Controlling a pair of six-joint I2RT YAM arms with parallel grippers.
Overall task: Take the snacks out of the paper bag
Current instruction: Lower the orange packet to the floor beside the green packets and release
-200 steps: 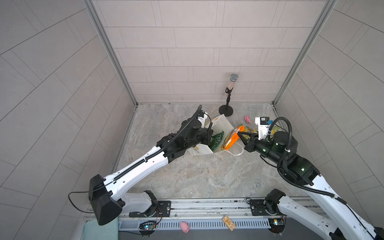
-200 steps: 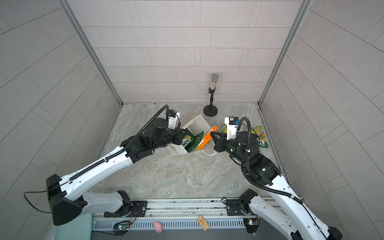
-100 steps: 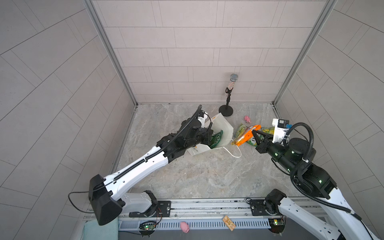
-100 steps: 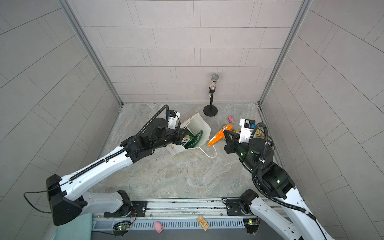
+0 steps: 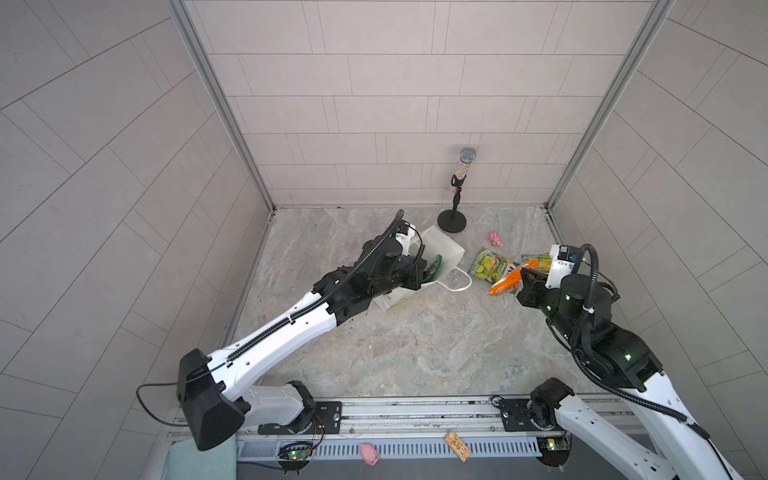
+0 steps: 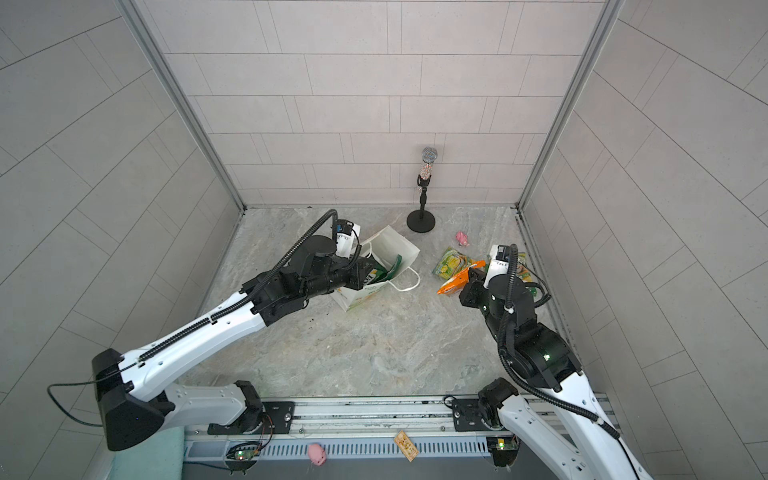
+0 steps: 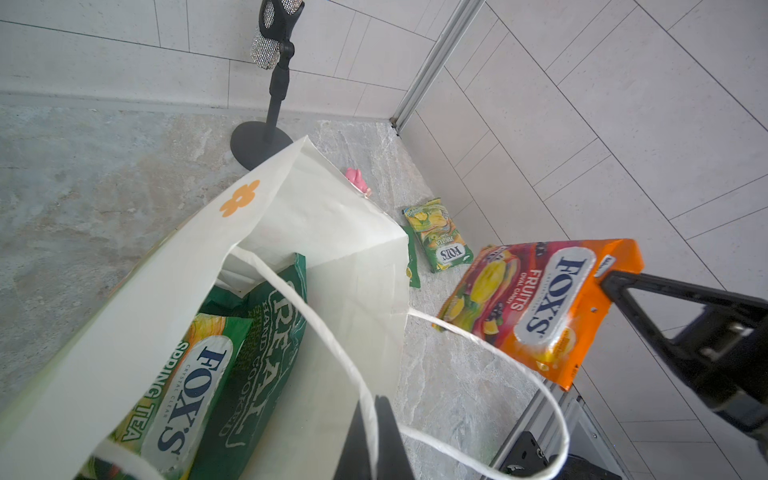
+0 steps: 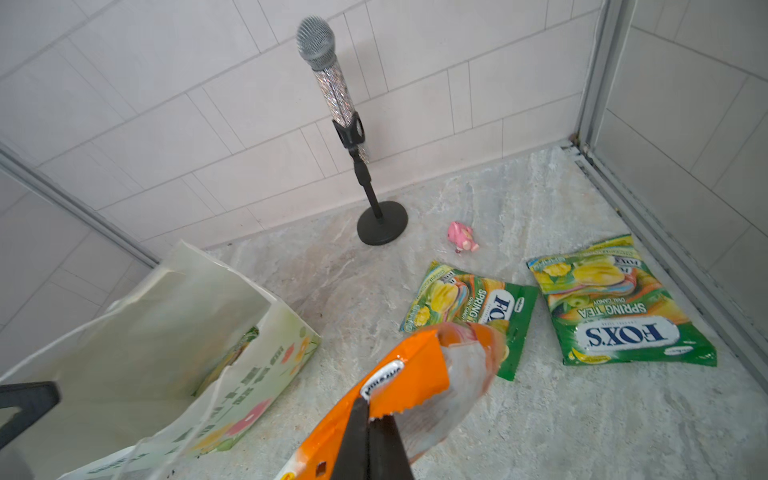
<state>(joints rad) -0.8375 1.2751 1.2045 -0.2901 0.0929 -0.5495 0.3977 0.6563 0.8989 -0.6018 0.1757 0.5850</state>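
Note:
The white paper bag stands with its mouth open left of centre. My left gripper is shut on its white cord handle at the rim. Inside lie a dark green REAL crisp packet and a yellow-green FOX'S packet. To the right of the bag, above the floor, my right gripper is shut on one edge of the orange FOX'S packet. Two yellow-green FOX'S packets lie flat beyond it.
A microphone on a round black stand rises near the back wall. A small pink toy lies between the stand and the packets. The right wall and its metal rail run close beside the packets.
My right gripper has carried the orange packet rightward, away from the bag's mouth and over toward the green packets. The left gripper has kept its hold on the bag.

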